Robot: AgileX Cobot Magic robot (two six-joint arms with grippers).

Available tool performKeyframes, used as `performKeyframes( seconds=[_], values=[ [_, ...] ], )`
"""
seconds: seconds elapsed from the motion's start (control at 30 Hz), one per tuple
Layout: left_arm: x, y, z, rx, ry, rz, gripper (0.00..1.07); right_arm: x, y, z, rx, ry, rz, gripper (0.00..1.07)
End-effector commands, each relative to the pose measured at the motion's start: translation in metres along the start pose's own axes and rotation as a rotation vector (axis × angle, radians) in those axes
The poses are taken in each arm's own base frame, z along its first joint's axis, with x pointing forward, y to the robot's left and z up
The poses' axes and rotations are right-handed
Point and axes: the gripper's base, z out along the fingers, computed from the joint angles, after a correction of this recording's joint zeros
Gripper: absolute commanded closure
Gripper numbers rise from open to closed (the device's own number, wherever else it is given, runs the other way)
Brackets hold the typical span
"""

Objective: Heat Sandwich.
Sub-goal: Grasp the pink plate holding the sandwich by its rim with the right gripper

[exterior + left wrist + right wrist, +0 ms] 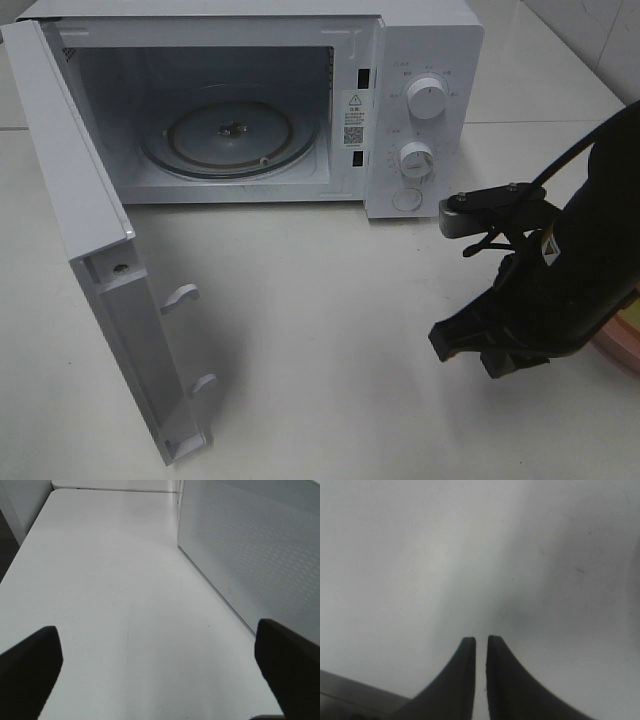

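Note:
The sandwich is out of view. The white microwave (pixel 420 60) stands at the back with its door (pixel 90 230) swung wide open to the left and a bare glass turntable (pixel 228 135) inside. My right gripper (pixel 445 342) hangs over the table in front of the microwave's knobs, right of centre. In the right wrist view its fingertips (pixel 481 640) stand a narrow slit apart with only table beneath them. My left gripper (pixel 160 675) is wide open above bare table beside the microwave's perforated side wall (pixel 250 545). It does not show in the high view.
A sliver of a pink plate (pixel 625 345) peeks out at the right edge behind the right arm. The open door's latches (pixel 180 296) jut toward the table's middle. Two knobs (pixel 427 97) sit on the microwave's front panel.

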Motion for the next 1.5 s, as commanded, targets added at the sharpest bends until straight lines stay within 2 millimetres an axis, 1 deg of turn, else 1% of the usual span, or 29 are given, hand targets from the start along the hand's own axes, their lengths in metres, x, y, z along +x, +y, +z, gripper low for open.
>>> performKeyframes(
  seconds=[0.03, 0.1, 0.17, 0.2, 0.3, 0.33, 0.4, 0.43, 0.47, 0.57, 0.6, 0.63, 0.7, 0.73, 0.77, 0.83, 0.87, 1.03, 1.23, 1.3, 1.37, 1.4, 1.47, 1.5],
  values=[
    [0.001, 0.0, -0.003, -0.004, -0.017, -0.003, 0.04, 0.008, -0.009, -0.002, 0.026, 0.097, -0.075, 0.94],
    [0.001, 0.0, -0.003, -0.004, -0.017, -0.003, 0.04, 0.01, -0.015, -0.003, 0.033, 0.128, -0.063, 0.93],
    [0.001, 0.0, -0.003, -0.004, -0.017, -0.003, 0.04, 0.009, -0.018, -0.004, 0.035, 0.138, -0.058, 0.93],
    [0.001, 0.0, -0.003, -0.004, -0.017, -0.003, 0.04, 0.007, -0.023, -0.007, 0.04, 0.16, -0.04, 0.92],
    [0.001, 0.0, -0.003, -0.004, -0.017, -0.003, 0.04, 0.004, -0.028, -0.011, 0.044, 0.175, -0.02, 0.9],
    [0.001, 0.0, -0.003, -0.004, -0.017, -0.003, 0.04, 0.0, -0.032, -0.017, 0.051, 0.179, -0.004, 0.88],
    [0.001, 0.0, -0.003, -0.004, -0.017, -0.003, 0.04, -0.007, -0.035, -0.023, 0.063, 0.171, -0.006, 0.83],
    [0.001, 0.0, -0.003, -0.004, -0.017, -0.003, 0.04, -0.013, -0.038, -0.029, 0.068, 0.163, -0.014, 0.76],
    [0.001, 0.0, -0.003, -0.004, -0.017, -0.003, 0.04, -0.013, -0.038, -0.029, 0.068, 0.163, -0.014, 0.76],
    [0.001, 0.0, -0.003, -0.004, -0.017, -0.003, 0.04, -0.02, -0.042, -0.035, 0.065, 0.145, -0.04, 0.58],
    [0.001, 0.0, -0.003, -0.004, -0.017, -0.003, 0.04, -0.02, -0.042, -0.035, 0.065, 0.145, -0.04, 0.58],
    [0.001, 0.0, -0.003, -0.004, -0.017, -0.003, 0.04, -0.023, -0.042, -0.038, 0.062, 0.132, -0.072, 0.42],
    [0.001, 0.0, -0.003, -0.004, -0.017, -0.003, 0.04, -0.027, -0.042, -0.04, 0.06, 0.117, -0.094, 0.25],
    [0.001, 0.0, -0.003, -0.004, -0.017, -0.003, 0.04, -0.028, -0.042, -0.042, 0.059, 0.109, -0.106, 0.13],
    [0.001, 0.0, -0.003, -0.004, -0.017, -0.003, 0.04, -0.028, -0.042, -0.042, 0.059, 0.109, -0.106, 0.13],
    [0.001, 0.0, -0.003, -0.004, -0.017, -0.003, 0.04, -0.029, -0.042, -0.042, 0.058, 0.108, -0.128, 0.06],
    [0.001, 0.0, -0.003, -0.004, -0.017, -0.003, 0.04, -0.029, -0.042, -0.042, 0.057, 0.108, -0.136, 0.04],
    [0.001, 0.0, -0.003, -0.004, -0.017, -0.003, 0.04, -0.029, -0.042, -0.042, 0.056, 0.109, -0.14, 0.08],
    [0.001, 0.0, -0.003, -0.004, -0.017, -0.003, 0.04, -0.03, -0.043, -0.043, 0.075, 0.107, -0.152, 0.17],
    [0.001, 0.0, -0.003, -0.004, -0.017, -0.003, 0.04, -0.03, -0.044, -0.044, 0.087, 0.104, -0.161, 0.18],
    [0.001, 0.0, -0.003, -0.004, -0.017, -0.003, 0.04, -0.031, -0.054, -0.044, 0.104, 0.106, -0.139, 0.21],
    [0.001, 0.0, -0.003, -0.004, -0.017, -0.003, 0.04, -0.031, -0.054, -0.044, 0.104, 0.106, -0.139, 0.21],
    [0.001, 0.0, -0.003, -0.004, -0.017, -0.003, 0.04, -0.031, -0.061, -0.044, 0.107, 0.106, -0.113, 0.22],
    [0.001, 0.0, -0.003, -0.004, -0.017, -0.003, 0.04, -0.031, -0.068, -0.045, 0.108, 0.099, -0.087, 0.23]
  ],
)
